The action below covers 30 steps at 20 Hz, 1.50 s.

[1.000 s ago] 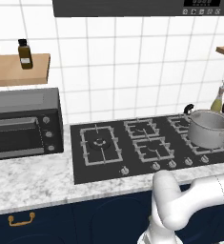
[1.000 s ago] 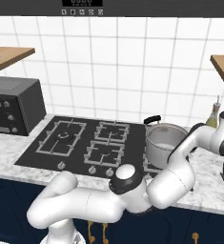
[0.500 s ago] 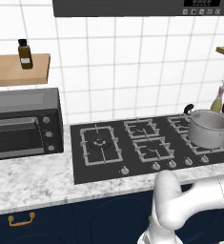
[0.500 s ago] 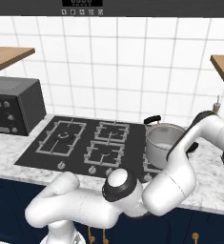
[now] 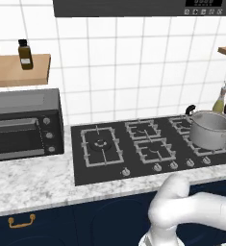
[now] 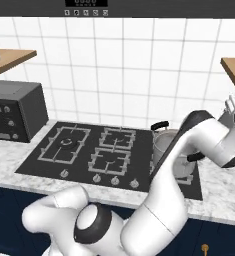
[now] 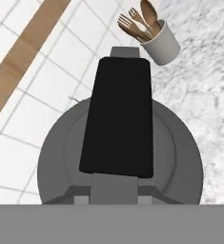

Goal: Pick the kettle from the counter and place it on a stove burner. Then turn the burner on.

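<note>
Carrying the lifted kettle: the tilted hand holds it by its black handle, up off the counter right of the stove.

In the hand view the kettle [image 7: 120,157] fills the lower centre, its broad black handle [image 7: 118,116] running up the middle, with speckled counter [image 7: 208,95] at the right and a cup of wooden utensils [image 7: 161,40] at the upper right. I judge this as the carry step, the kettle already lifted. Next the hand must carry the kettle to the big burner [image 5: 101,145] at the left of the cooktop, clear of the steel pot [image 5: 209,129]. In the right base view the arm's end runs off the right edge, hiding the kettle.
</note>
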Available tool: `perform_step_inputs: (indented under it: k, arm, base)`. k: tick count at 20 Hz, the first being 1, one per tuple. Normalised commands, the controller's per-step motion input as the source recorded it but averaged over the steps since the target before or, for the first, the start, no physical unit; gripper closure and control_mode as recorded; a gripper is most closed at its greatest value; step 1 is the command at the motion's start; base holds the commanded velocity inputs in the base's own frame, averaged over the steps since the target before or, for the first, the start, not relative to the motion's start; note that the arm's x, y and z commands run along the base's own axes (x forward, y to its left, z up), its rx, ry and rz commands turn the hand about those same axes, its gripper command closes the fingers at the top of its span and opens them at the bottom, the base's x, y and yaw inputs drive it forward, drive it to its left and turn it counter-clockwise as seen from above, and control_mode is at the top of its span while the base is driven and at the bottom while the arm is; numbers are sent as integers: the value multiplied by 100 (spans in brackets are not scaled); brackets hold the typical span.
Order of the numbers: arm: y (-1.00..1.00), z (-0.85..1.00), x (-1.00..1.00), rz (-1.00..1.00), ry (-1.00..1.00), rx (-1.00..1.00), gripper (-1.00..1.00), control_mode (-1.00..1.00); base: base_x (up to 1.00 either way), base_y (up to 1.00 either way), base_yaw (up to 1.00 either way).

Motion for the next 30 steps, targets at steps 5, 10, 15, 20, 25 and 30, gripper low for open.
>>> perform_step_inputs:
  k: [5, 10, 15, 20, 25, 30]
  arm:
    - [100, 66, -34, 0, -29, 0, 100, -100]
    - [100, 58, -11, 0, -12, 0, 100, -100]
    - [100, 15, -1, 0, 0, 0, 100, -100]
    - [100, 18, 0, 0, 0, 1, 100, -100]
    - [100, 16, 0, 0, 1, 2, 100, -100]
    - [100, 0, 0, 0, 6, 4, 100, -100]
  base:
    - [0, 0, 0]
    - [0, 0, 0]
    - [0, 0, 0]
    - [0, 0, 0]
    - [0, 0, 0]
    - [0, 0, 0]
